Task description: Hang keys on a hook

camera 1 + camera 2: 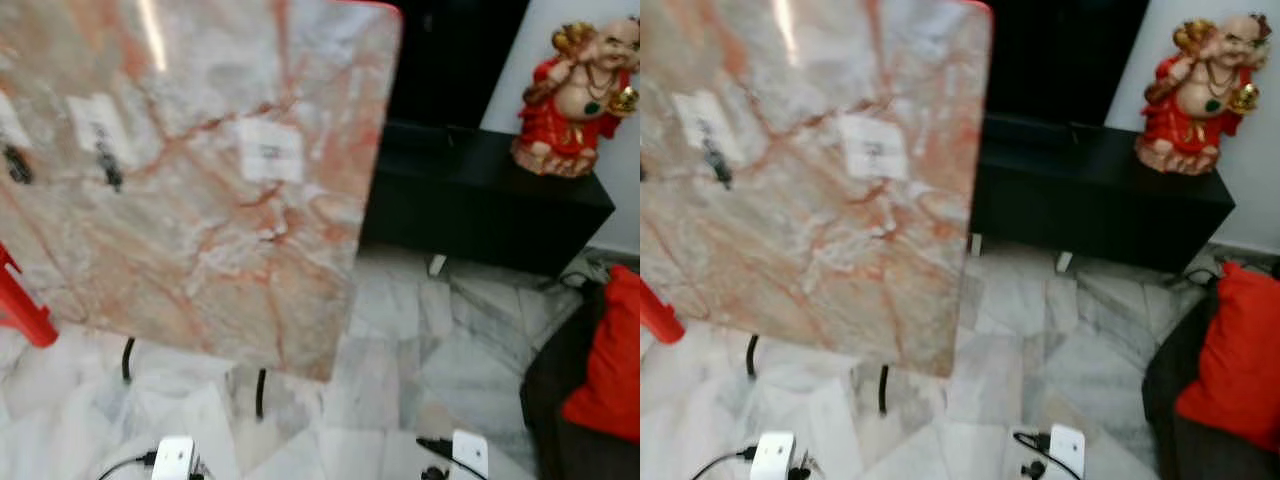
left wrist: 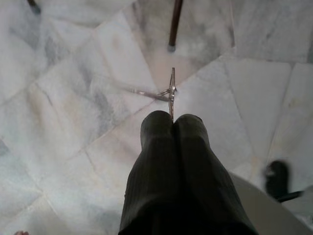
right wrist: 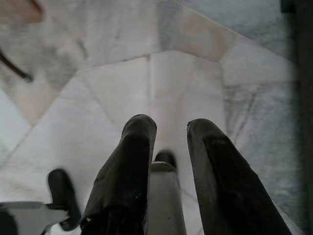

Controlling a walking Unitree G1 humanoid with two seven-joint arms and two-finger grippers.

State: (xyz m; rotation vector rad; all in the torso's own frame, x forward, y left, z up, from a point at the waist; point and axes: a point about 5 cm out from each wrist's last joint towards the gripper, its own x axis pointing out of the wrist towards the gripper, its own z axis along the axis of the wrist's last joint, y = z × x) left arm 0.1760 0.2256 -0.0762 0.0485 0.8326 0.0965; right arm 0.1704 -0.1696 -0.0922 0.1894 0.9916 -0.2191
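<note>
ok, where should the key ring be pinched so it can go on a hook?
Probably on its near rim, from behind, as the left gripper has it now, with the fingers shut on the edge of the key ring. The ring stands edge-on past the fingertips, so its loop looks free ahead. The key sticks out sideways, clear of the pinch.

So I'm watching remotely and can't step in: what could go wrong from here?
The left tool pinches the thin metal key ring only at its edge, so it may slip onto the white marble floor. The pink marble table stands close ahead, so an arm swing could hit it.
</note>
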